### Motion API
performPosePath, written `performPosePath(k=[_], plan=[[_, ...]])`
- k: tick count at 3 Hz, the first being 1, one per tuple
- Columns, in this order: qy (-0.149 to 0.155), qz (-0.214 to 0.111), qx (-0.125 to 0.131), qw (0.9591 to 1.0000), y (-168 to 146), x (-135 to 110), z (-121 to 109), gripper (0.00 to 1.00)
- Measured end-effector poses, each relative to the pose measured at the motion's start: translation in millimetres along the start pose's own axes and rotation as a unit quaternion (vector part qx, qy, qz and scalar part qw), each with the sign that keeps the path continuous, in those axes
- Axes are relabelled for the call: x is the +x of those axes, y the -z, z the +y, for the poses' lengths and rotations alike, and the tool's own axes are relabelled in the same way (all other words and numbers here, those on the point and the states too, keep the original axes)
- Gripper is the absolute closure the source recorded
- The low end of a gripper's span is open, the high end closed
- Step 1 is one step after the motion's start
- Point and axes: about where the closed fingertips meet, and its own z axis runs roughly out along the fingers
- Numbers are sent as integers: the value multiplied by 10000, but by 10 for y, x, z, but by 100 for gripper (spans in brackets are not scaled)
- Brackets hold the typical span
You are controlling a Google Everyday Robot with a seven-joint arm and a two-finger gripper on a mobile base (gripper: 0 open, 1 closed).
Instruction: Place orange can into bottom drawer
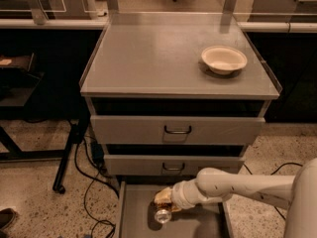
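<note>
The orange can (162, 206) lies tilted over the open bottom drawer (133, 217), its shiny silver end facing toward the camera. My gripper (166, 201) reaches in from the right on a white arm and sits right at the can, low inside the drawer. The can's orange-gold body shows just left of the wrist. The drawer is pulled out below the two upper drawers of the grey cabinet (178, 58).
A cream round bowl (224, 59) stands on the cabinet top at the right. The two upper drawers with dark handles (177, 130) are slightly open. Black cables (84, 182) and a table leg lie on the floor to the left.
</note>
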Motion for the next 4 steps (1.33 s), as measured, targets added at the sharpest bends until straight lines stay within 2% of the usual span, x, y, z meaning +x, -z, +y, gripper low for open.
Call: performPosePath(k=[1,2,3,4], plan=[[-386,-126,88,9991,-97,-284,-338,100],[-388,-128,87,9991,-98,-285,-339,100],[-812,-482,20,9955,-354,-442,-695,100],[-1274,-723,97,9892,-675,-626,-1155,100]])
